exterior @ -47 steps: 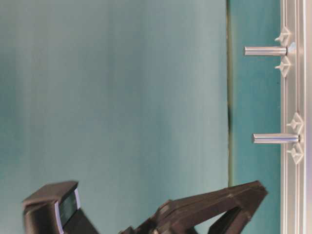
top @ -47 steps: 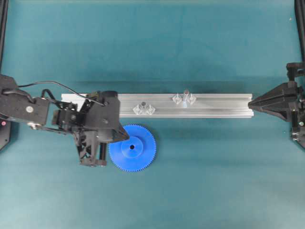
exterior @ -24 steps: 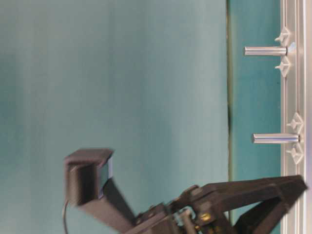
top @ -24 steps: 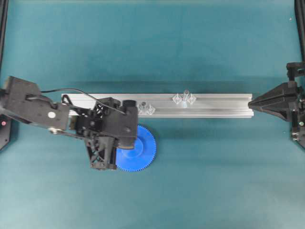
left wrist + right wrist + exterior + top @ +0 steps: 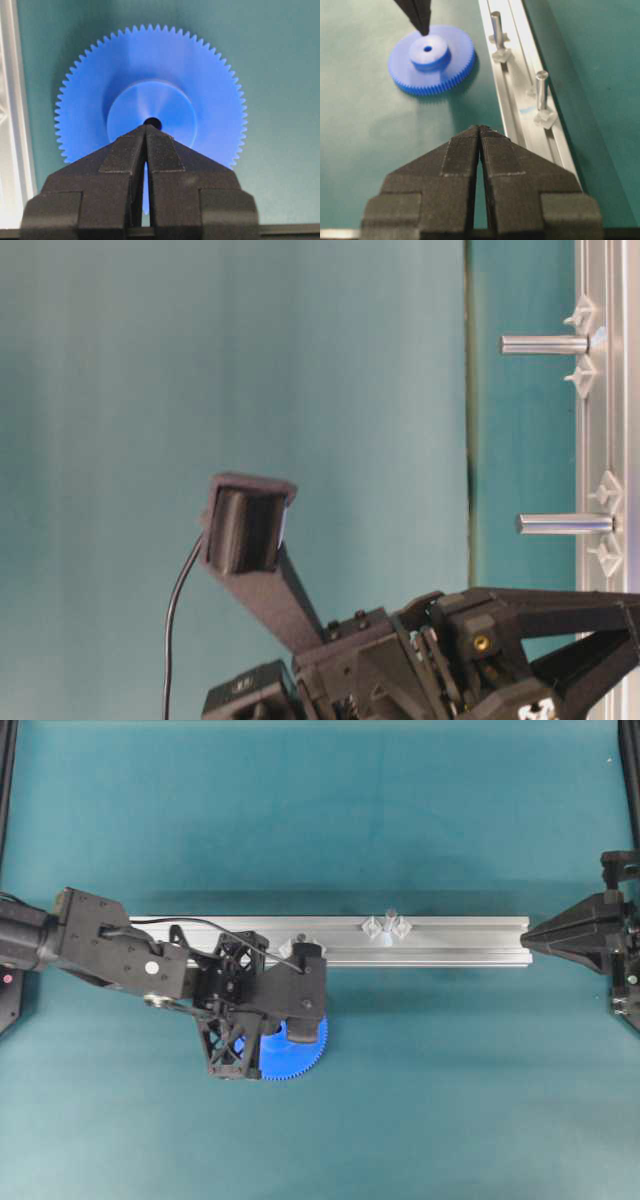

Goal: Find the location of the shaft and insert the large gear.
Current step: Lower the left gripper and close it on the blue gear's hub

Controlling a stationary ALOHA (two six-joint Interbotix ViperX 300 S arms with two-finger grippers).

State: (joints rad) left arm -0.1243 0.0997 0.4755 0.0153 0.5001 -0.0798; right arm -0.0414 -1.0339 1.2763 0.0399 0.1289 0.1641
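The left gripper (image 5: pixel 145 129) is pinched fully closed with nothing between its fingers, its tip poised over the raised hub of the large gear (image 5: pixel 150 95), perhaps just touching it. The gear lies flat on the green mat (image 5: pixel 320 820), just beside the metal rail (image 5: pixel 450 942). Farther along the rail stands the shaft (image 5: pixel 390 917). The right gripper (image 5: pixel 479 131) is closed and empty, well away.

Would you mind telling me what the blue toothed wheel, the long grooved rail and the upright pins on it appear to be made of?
The blue toothed wheel looks like moulded plastic: uniform bright colour, soft sheen, crisp fine teeth. The long grooved rail appears to be extruded aluminium: pale silver, matte, straight slots along its length. The upright pins seem polished metal, with bright highlights along them, though clear plastic cannot be excluded.
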